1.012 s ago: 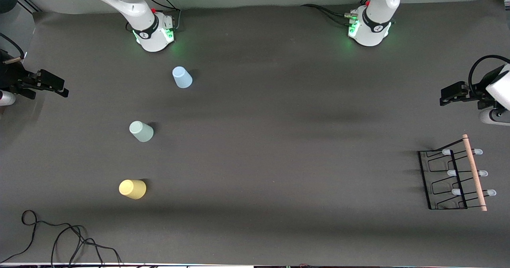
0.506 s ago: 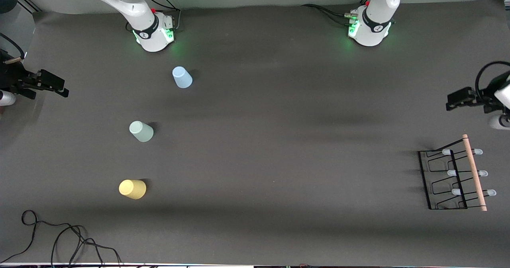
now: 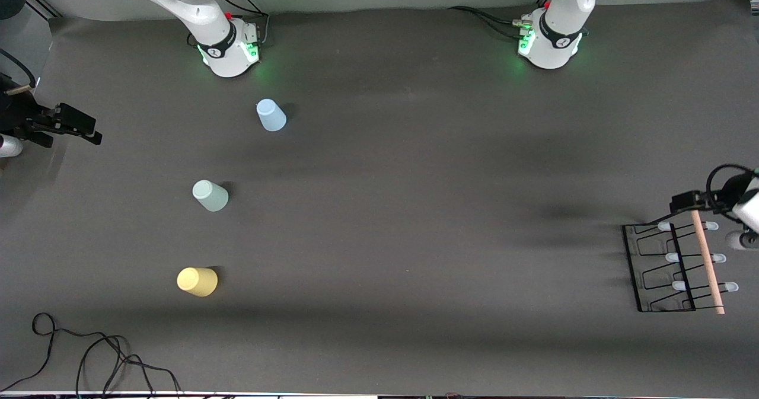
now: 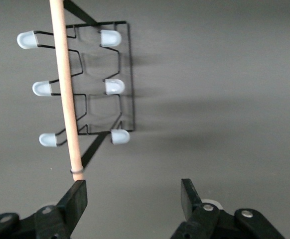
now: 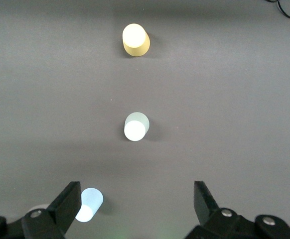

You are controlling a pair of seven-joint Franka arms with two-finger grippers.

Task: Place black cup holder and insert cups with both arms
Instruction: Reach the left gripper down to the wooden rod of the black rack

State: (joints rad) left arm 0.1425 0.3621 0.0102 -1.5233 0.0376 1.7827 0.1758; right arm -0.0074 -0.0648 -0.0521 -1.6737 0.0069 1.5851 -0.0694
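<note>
The black cup holder (image 3: 658, 267) lies flat at the left arm's end of the table, its wooden rod (image 3: 705, 262) on top and its pale blue pegs sticking out. My left gripper (image 3: 688, 200) is open and empty over the rod's end that is nearer the bases; the left wrist view shows the gripper (image 4: 132, 194), the rod (image 4: 68, 94) and the holder (image 4: 127, 74). The light blue cup (image 3: 271, 115), mint green cup (image 3: 210, 195) and yellow cup (image 3: 197, 281) stand toward the right arm's end. My right gripper (image 3: 77, 127) waits open at that table edge, above the cups (image 5: 136, 126).
A loose black cable (image 3: 89, 357) lies at the table corner nearest the camera, at the right arm's end. The two arm bases (image 3: 228, 46) stand along the table's back edge.
My left gripper has moved down toward the cup holder and now hangs over the rod's end. The right arm, the cups and the holder have not moved.
</note>
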